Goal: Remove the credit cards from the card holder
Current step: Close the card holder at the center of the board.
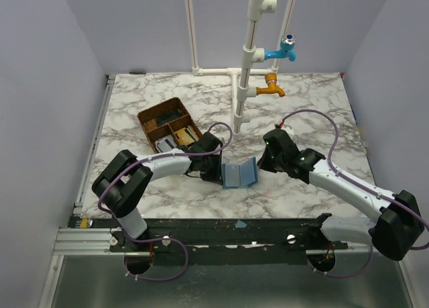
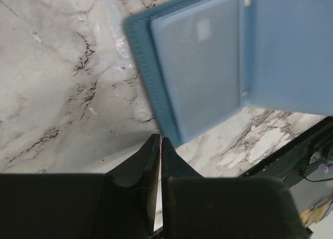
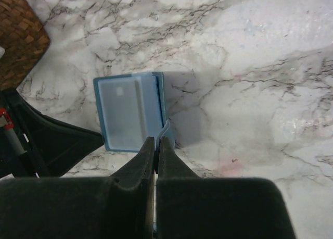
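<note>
The blue card holder (image 1: 238, 174) lies open like a book at the table's middle front. Its left half lies flat and its right flap stands up. A pale grey credit card (image 2: 203, 67) sits in the pocket of the flat half; it also shows in the right wrist view (image 3: 122, 111). My left gripper (image 1: 216, 172) is shut, its tips (image 2: 160, 141) at the holder's near corner (image 2: 171, 129), with nothing seen between them. My right gripper (image 3: 156, 140) is shut on the raised flap (image 3: 165, 125), seen edge-on.
A brown divided tray (image 1: 167, 123) with small items stands behind the left arm. A white pipe stand (image 1: 244, 73) with a blue tap (image 1: 285, 51) and an orange tap (image 1: 271, 86) rises at the back centre. The table's front edge (image 1: 234, 217) is close.
</note>
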{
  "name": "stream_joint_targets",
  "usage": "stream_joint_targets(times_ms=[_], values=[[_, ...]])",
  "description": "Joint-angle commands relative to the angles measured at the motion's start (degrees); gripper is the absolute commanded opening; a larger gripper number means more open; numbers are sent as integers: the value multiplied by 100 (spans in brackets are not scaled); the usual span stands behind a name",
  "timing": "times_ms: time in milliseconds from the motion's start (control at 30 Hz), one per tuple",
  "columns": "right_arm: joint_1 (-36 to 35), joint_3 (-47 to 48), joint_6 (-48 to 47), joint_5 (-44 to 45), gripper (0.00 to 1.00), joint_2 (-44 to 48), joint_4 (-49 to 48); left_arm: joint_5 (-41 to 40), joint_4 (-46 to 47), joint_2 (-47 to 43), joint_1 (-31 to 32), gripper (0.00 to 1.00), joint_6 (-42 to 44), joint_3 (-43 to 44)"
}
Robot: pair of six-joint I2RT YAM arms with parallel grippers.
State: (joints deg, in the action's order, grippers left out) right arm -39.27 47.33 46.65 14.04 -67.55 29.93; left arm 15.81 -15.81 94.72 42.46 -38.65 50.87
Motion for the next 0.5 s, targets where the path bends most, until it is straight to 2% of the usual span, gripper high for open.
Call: stream_joint_targets(times_ms=[0,200,467], values=[[-260,177,141,-255,1,-325,-306,220,296,195,26,5,-128,19],[-628,273,509,-418,1,-808,-790,270,366,356,26,1,-142,93],[-707,5,954,-993,1,-1268,-1865,252,303,136,-15,0,-199,62]])
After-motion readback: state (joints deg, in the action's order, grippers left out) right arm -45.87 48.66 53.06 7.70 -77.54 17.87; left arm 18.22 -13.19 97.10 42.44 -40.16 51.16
